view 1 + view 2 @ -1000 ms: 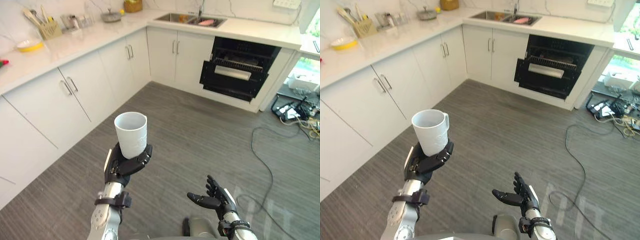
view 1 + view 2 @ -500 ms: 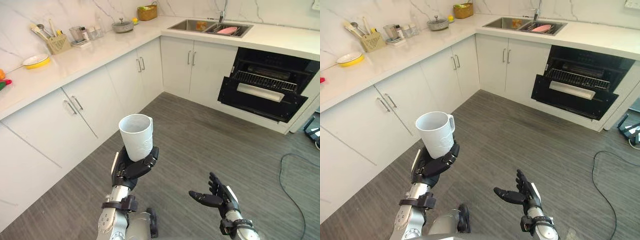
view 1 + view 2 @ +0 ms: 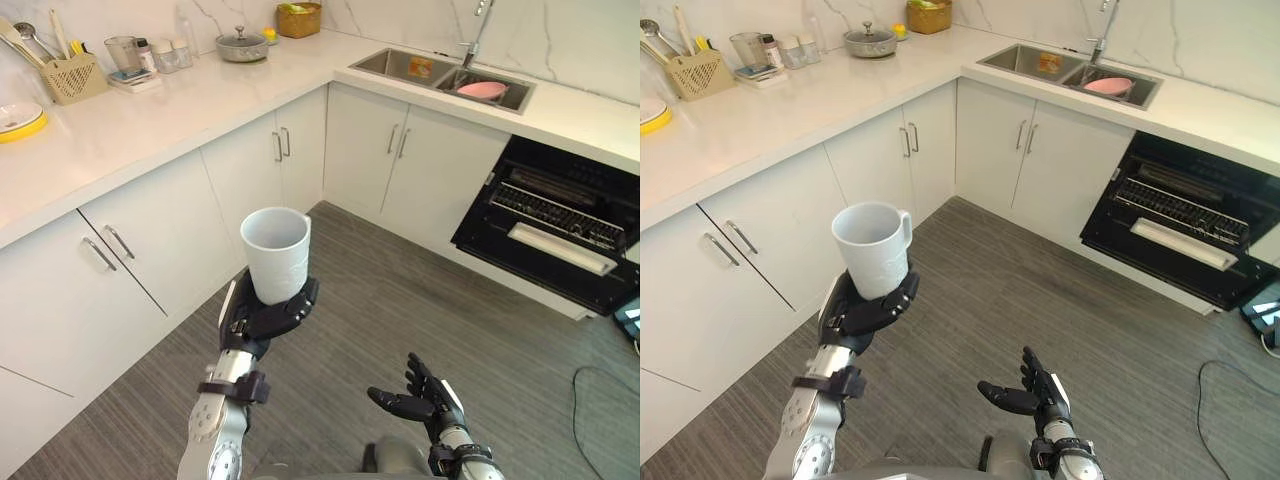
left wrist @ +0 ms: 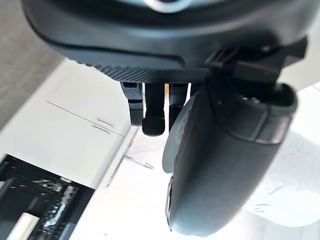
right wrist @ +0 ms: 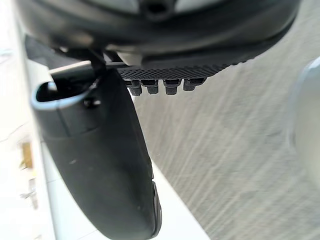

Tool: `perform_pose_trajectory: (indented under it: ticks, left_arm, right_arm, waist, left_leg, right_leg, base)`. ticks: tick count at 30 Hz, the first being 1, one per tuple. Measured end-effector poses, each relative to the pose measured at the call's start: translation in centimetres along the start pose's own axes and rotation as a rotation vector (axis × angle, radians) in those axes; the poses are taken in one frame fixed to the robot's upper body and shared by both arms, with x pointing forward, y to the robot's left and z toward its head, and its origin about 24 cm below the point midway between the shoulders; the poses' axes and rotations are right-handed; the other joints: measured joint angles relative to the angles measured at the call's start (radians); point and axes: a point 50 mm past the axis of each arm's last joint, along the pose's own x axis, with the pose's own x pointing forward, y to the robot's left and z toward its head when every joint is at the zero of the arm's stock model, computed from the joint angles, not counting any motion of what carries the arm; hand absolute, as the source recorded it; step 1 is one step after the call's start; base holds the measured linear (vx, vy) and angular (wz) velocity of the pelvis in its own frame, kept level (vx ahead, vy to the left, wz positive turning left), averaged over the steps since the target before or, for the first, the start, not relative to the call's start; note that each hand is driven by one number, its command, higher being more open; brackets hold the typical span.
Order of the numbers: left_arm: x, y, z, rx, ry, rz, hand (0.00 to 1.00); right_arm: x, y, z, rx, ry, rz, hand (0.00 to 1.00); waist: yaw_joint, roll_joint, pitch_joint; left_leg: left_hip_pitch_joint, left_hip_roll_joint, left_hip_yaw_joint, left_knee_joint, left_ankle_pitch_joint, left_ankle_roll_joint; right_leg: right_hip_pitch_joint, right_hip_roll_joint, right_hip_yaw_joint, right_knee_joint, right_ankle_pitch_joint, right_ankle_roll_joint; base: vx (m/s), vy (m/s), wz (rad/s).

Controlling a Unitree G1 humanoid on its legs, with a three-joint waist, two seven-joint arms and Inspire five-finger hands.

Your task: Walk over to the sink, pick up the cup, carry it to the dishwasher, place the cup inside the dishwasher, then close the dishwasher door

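Observation:
A white cup (image 3: 275, 253) with a handle stands upright in my left hand (image 3: 262, 318), whose fingers curl round its base; it also shows in the right eye view (image 3: 873, 248). My right hand (image 3: 420, 400) hangs low over the floor, palm inward, fingers relaxed and empty. The sink (image 3: 445, 76) is set in the far counter and holds a pink dish (image 3: 482, 89). Below the counter to the right, the black dishwasher (image 3: 560, 220) stands with its door (image 3: 545, 255) folded down and a rack visible inside.
White cabinets (image 3: 190, 220) run along the left and far sides under a marble counter (image 3: 150, 110). On it stand a pot (image 3: 242, 44), a basket (image 3: 300, 18), a utensil holder (image 3: 65, 75) and a yellow plate (image 3: 15, 118). Grey wood floor (image 3: 400, 310) lies between me and the dishwasher.
The whole picture has shifted: the camera has moved, and the counter, sink and dishwasher now sit nearer and further right. My left hand still holds the cup upright; the right hand stays open.

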Motion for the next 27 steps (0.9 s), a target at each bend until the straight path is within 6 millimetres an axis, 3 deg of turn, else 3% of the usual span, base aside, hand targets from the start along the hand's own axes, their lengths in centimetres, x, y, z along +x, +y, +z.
perform_pose_trajectory:
  ticks: [2, 3, 4, 5, 6, 7, 8, 10, 11, 14, 17, 18, 19, 20, 21, 22, 23, 25, 26, 27]
  left_arm:
    - [-0.5, 0.0, -0.3, 0.001, 0.016, 0.008, 0.00]
    - [-1.1, -0.1, -0.6, -0.010, 0.029, 0.021, 0.00]
    - [-1.5, -0.2, -0.7, -0.021, 0.036, 0.033, 0.00]
    - [-1.9, -0.5, -0.8, -0.039, 0.033, 0.045, 0.00]
    - [-1.8, -0.8, -0.9, -0.055, 0.029, 0.045, 0.00]
    - [-1.7, -1.3, -1.1, -0.072, 0.030, 0.040, 0.00]
    - [-1.6, -1.7, -1.3, -0.085, 0.030, 0.035, 0.00]
    - [-1.6, -2.0, -1.6, -0.093, 0.038, 0.028, 0.00]
    - [-1.6, -2.1, -1.6, -0.093, 0.040, 0.021, 0.00]
    - [-1.6, -2.2, -1.6, -0.095, 0.038, -0.005, 0.00]
    - [-1.7, -2.2, -1.6, -0.110, 0.037, -0.017, 0.00]
    - [-1.7, -2.0, -1.5, -0.117, 0.033, -0.009, 0.00]
    - [-1.7, -1.9, -1.5, -0.119, 0.030, -0.005, 0.00]
    - [-1.8, -1.8, -1.5, -0.118, 0.036, -0.006, 0.00]
    - [-2.0, -1.8, -1.7, -0.115, 0.048, -0.010, 0.00]
    - [-2.2, -1.5, -1.9, -0.107, 0.060, -0.008, 0.00]
    - [-2.3, -1.2, -2.2, -0.092, 0.087, -0.011, 0.00]
    - [-2.3, -0.6, -2.6, -0.081, 0.105, 0.007, 0.00]
    - [-2.4, -0.1, -2.5, -0.068, 0.113, 0.028, 0.00]
    - [-2.6, 0.4, -2.7, -0.057, 0.131, 0.055, 0.00]
  right_arm:
    - [-0.6, 0.0, -0.5, -0.001, 0.013, 0.000, 1.00]
    - [-0.7, -0.2, -0.6, -0.010, 0.020, -0.002, 1.00]
    - [-0.9, -0.4, -0.5, -0.016, 0.022, -0.005, 1.00]
    - [-0.8, -0.5, 0.0, -0.022, 0.002, -0.007, 1.00]
    - [-0.6, -0.4, 0.5, -0.023, -0.022, -0.009, 1.00]
    - [-0.5, -0.4, 1.2, -0.031, -0.049, -0.005, 1.00]
    - [-0.3, -0.3, 2.2, -0.043, -0.086, 0.007, 1.00]
    - [0.2, 0.0, 3.1, -0.044, -0.121, 0.016, 1.00]
    - [0.3, 0.1, 3.2, -0.043, -0.129, 0.017, 1.00]
    - [0.5, -0.2, 4.0, -0.054, -0.154, -0.001, 1.00]
    - [0.6, -0.6, 4.1, -0.056, -0.157, -0.037, 1.00]
    - [0.9, -0.7, 4.4, -0.063, -0.163, -0.040, 1.00]
    - [1.1, -0.7, 4.5, -0.063, -0.163, -0.040, 1.00]
    - [1.3, -0.8, 4.1, -0.065, -0.149, -0.045, 1.00]
    - [1.2, -1.0, 3.4, -0.063, -0.120, -0.054, 1.00]
    - [1.2, -1.0, 2.9, -0.053, -0.100, -0.059, 1.00]
    - [0.8, -1.2, 2.2, -0.044, -0.072, -0.068, 1.00]
    - [0.9, -1.4, 2.0, -0.037, -0.064, -0.070, 1.00]
    - [1.1, -1.2, 1.8, -0.032, -0.055, -0.060, 1.00]
    - [1.2, -1.2, 1.3, -0.030, -0.031, -0.051, 1.00]
  waist:
    - [-0.007, -0.014, -0.010]
    - [-0.004, -0.001, -0.027]
    - [-0.002, 0.018, -0.042]
    - [0.000, 0.042, -0.064]
    - [-0.004, 0.052, -0.069]
    - [-0.001, 0.065, -0.077]
    - [0.005, 0.077, -0.075]
    - [0.006, 0.083, -0.073]
    - [0.004, 0.079, -0.073]
    - [0.027, 0.059, -0.068]
    - [0.065, 0.053, -0.064]
    - [0.073, 0.052, -0.063]
    - [0.074, 0.052, -0.063]
    - [0.070, 0.056, -0.065]
    - [0.073, 0.052, -0.078]
    - [0.070, 0.034, -0.090]
    - [0.043, 0.009, -0.116]
    - [0.032, -0.016, -0.104]
    - [0.033, -0.038, -0.088]
    - [0.029, -0.037, -0.076]
  left_leg:
    - [0.070, -0.001, -0.006, 0.009, -0.074, -0.009]
    - [0.114, 0.014, -0.009, 0.017, -0.127, -0.022]
    - [0.140, 0.035, -0.006, 0.014, -0.144, -0.037]
    - [0.137, 0.073, 0.010, 0.097, -0.166, -0.075]
    - [0.070, 0.110, 0.017, 0.252, -0.151, -0.087]
    - [-0.002, 0.148, 0.017, 0.406, -0.094, -0.090]
    - [-0.079, 0.198, 0.025, 0.579, 0.021, -0.085]
    - [-0.151, 0.278, 0.060, 0.726, 0.039, -0.083]
    - [-0.180, 0.290, 0.068, 0.732, 0.028, -0.081]
    - [-0.285, 0.270, 0.094, 0.590, -0.014, -0.066]
    - [-0.371, 0.190, 0.021, 0.331, -0.002, -0.081]
    - [-0.402, 0.150, -0.038, 0.231, 0.028, -0.102]
    - [-0.413, 0.140, -0.060, 0.186, 0.047, -0.109]
    - [-0.418, 0.134, -0.069, 0.112, 0.104, -0.104]
    - [-0.415, 0.126, -0.075, 0.148, 0.203, -0.095]
    - [-0.424, 0.120, -0.056, 0.192, 0.178, -0.110]
    - [-0.428, 0.098, -0.033, 0.232, 0.120, -0.098]
    - [-0.403, 0.088, 0.025, 0.253, 0.076, -0.085]
    - [-0.355, 0.080, 0.067, 0.244, 0.064, -0.064]
    - [-0.282, 0.084, 0.083, 0.227, 0.057, -0.053]
  right_leg:
    - [-0.001, -0.012, 0.000, -0.017, 0.089, -0.045]
    - [-0.002, -0.015, -0.006, 0.053, 0.122, -0.091]
    - [0.001, -0.008, -0.028, 0.088, 0.115, -0.097]
    - [0.004, 0.008, -0.057, 0.147, 0.066, -0.110]
    - [0.007, 0.013, -0.071, 0.177, 0.020, -0.111]
    - [0.019, 0.028, -0.083, 0.182, -0.004, -0.117]
    - [0.052, 0.052, -0.083, 0.172, -0.035, -0.131]
    - [0.140, 0.091, -0.082, 0.119, -0.063, -0.146]
    - [0.189, 0.101, -0.078, 0.080, -0.068, -0.153]
    - [0.327, 0.103, -0.022, -0.053, -0.067, -0.151]
    - [0.430, 0.082, 0.077, -0.130, -0.072, -0.145]
    - [0.446, 0.070, 0.121, -0.137, -0.095, -0.124]
    - [0.451, 0.065, 0.145, -0.133, -0.113, -0.108]
    - [0.465, 0.064, 0.182, -0.105, -0.159, -0.077]
    - [0.467, 0.060, 0.231, -0.066, -0.210, -0.060]
    - [0.468, 0.041, 0.248, -0.052, -0.233, -0.050]
    - [0.463, 0.007, 0.247, -0.017, -0.248, -0.039]
    - [0.374, -0.046, 0.215, 0.167, -0.228, -0.007]
    - [0.318, -0.102, 0.160, 0.313, -0.179, 0.010]
    - [0.305, -0.132, 0.095, 0.394, -0.155, -0.017]
  base:
    - [0.47, -0.112, 0.45]
    - [0.54, -0.165, 0.23]
    - [0.74, -0.190, 0.10]
    - [0.63, -0.162, 0.16]
    - [0.74, -0.220, 0.24]
    - [0.46, -0.183, 0.16]
    - [0.59, -0.200, 0.02]
    - [0.60, -0.165, -0.19]
    - [0.69, -0.163, -0.25]
    - [0.54, -0.072, -0.44]
    - [0.47, 0.094, -0.83]
    - [0.41, 0.177, -0.88]
    - [0.48, 0.252, -1.08]
    - [0.44, 0.288, -1.15]
    - [0.46, 0.330, -1.06]
    - [0.51, 0.353, -0.75]
    - [0.51, 0.299, -0.47]
    - [0.48, 0.267, -0.63]
    - [0.41, 0.243, -0.89]
    - [0.49, 0.238, -0.89]
